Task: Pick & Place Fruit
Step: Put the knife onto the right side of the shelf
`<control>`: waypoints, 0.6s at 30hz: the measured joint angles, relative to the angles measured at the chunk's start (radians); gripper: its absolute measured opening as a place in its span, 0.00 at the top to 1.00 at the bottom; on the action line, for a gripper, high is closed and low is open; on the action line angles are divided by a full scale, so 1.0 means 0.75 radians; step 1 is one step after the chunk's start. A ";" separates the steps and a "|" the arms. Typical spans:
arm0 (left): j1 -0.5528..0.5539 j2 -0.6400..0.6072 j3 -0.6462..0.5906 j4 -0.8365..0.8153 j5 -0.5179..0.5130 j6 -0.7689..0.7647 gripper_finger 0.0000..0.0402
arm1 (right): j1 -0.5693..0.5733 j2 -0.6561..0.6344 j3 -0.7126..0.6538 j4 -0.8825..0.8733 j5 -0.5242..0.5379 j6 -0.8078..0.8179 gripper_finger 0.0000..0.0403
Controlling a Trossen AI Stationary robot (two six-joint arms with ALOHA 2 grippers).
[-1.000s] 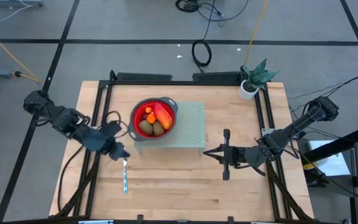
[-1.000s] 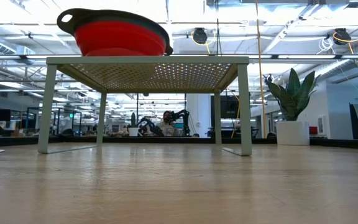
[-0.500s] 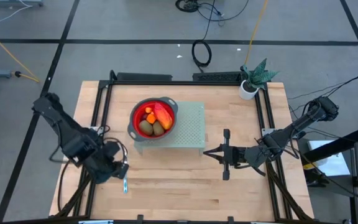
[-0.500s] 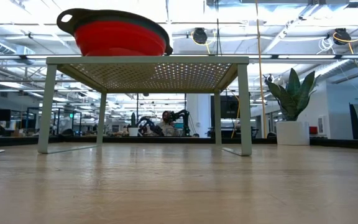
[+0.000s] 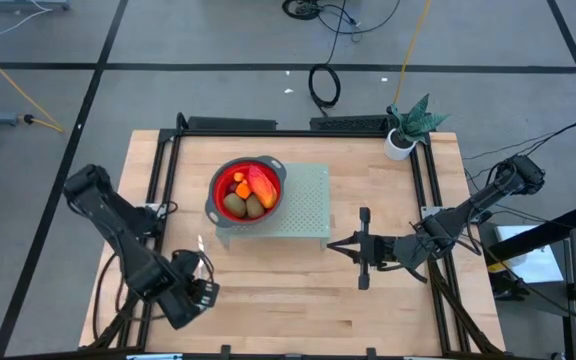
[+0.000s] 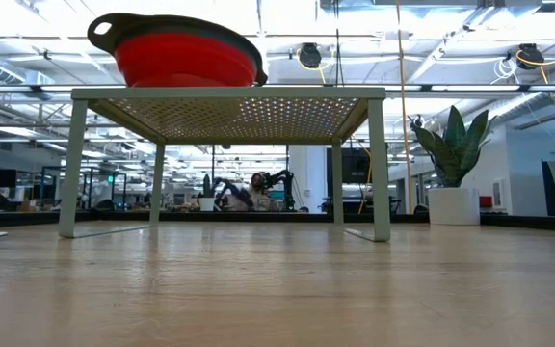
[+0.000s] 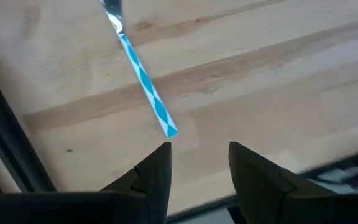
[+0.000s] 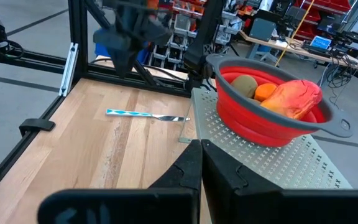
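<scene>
The fruit (image 5: 249, 192) lies in a red bowl with a grey rim (image 5: 218, 172): two brown-green ovals, a small orange piece and a longer red-orange piece (image 8: 296, 97). The bowl stands on a pale green perforated stand (image 5: 308, 208). My left gripper (image 7: 199, 155) is open and points down at the wood, just past the handle end of a knife with a blue-and-white handle (image 7: 146, 87). It touches nothing. In the high view it hangs near the table's near left (image 5: 196, 297). My right gripper (image 5: 333, 246) is shut, level, right of the stand.
The knife (image 8: 145, 114) lies flat on the wood to the near left of the stand. A potted plant (image 5: 406, 128) stands at the far right corner. Black frame rails (image 5: 158, 190) run along the table's left and right sides. Bare wood spreads before the stand (image 6: 277, 280).
My left gripper has swung from beside the bowl toward the table's near edge and sunk lower, rolling its wrist on the way. It now hangs over the knife's handle end, its fingers as far apart as before. The knife and the bowl have stayed put.
</scene>
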 joint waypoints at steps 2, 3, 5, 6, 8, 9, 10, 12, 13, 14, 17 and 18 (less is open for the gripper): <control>-0.007 0.042 0.000 -0.002 0.000 -0.023 0.61 | 0.000 0.000 0.000 0.000 0.000 0.000 1.00; -0.011 0.060 0.000 -0.002 0.000 -0.037 0.61 | 0.000 0.000 0.000 0.000 -0.001 0.000 1.00; -0.021 0.088 0.000 -0.002 -0.001 -0.062 0.61 | 0.000 0.000 0.000 0.000 -0.003 0.000 1.00; -0.027 0.100 0.000 -0.001 -0.001 -0.072 0.61 | 0.000 0.000 0.000 0.000 -0.003 0.000 1.00; -0.039 0.117 -0.005 0.001 -0.002 -0.114 0.61 | 0.001 0.000 0.000 0.000 -0.004 0.000 1.00; -0.051 0.117 -0.017 0.008 -0.012 -0.150 0.61 | 0.001 0.000 0.000 0.000 -0.004 0.000 1.00; -0.062 0.116 -0.030 0.012 -0.025 -0.189 0.61 | 0.001 0.000 0.000 0.000 -0.004 0.001 1.00; -0.074 0.116 -0.057 0.014 -0.031 -0.247 0.61 | 0.003 0.000 0.000 0.000 -0.004 0.012 1.00; -0.080 0.116 -0.072 0.015 -0.034 -0.257 0.61 | 0.003 0.000 0.000 0.000 -0.004 0.014 1.00; -0.083 0.116 -0.085 0.020 -0.034 -0.258 0.61 | 0.003 -0.001 0.000 0.000 -0.005 0.014 1.00; -0.087 0.116 -0.118 0.045 -0.036 -0.242 0.61 | 0.004 -0.001 0.000 0.000 -0.005 0.014 1.00; -0.087 0.116 -0.129 0.053 -0.037 -0.241 0.61 | 0.004 -0.001 0.000 0.000 -0.005 0.014 1.00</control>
